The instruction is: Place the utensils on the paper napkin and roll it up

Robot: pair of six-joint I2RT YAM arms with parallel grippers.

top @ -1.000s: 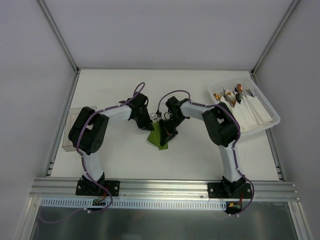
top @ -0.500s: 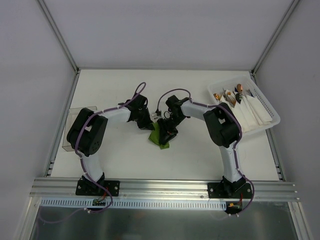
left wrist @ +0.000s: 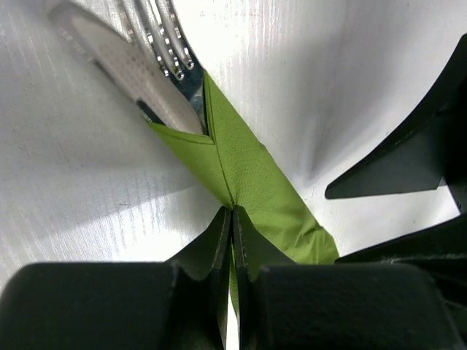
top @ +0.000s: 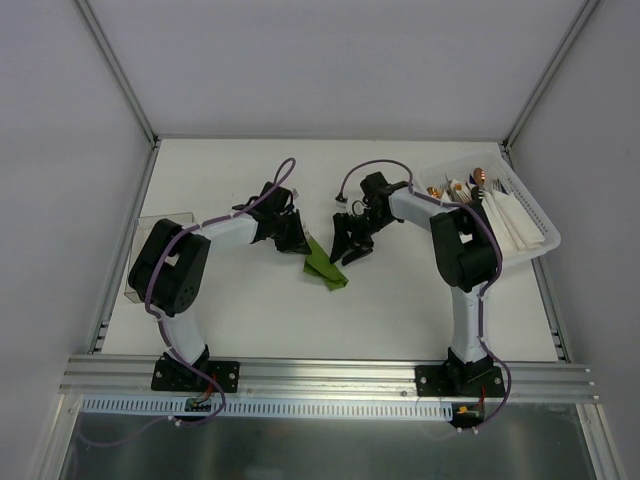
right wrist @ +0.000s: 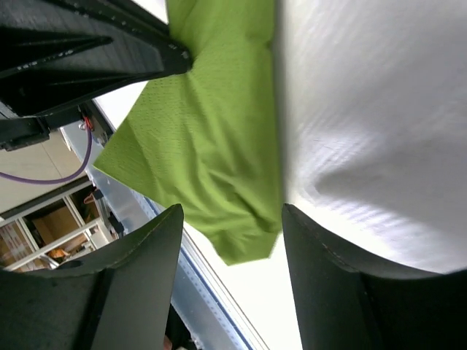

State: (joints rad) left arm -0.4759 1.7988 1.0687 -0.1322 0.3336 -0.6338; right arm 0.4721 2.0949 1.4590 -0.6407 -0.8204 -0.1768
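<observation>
Rolling step, I judge: your left gripper (left wrist: 232,219) pinches the paper napkin (left wrist: 255,175) in the middle of the bench (top: 400,310), with the utensils (left wrist: 146,73) poking out at 11 o'clock. Your right gripper (right wrist: 232,219) hangs wide and empty at the napkin's 1 o'clock. Next, tuck the loose flap.

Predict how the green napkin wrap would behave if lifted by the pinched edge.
Probably floppy: the green napkin is thin, creased paper, pinched by the left fingers. The utensils poke from its open end, so they might slide out.

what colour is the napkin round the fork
The napkin is olive green, clearest in the left wrist view.
</observation>
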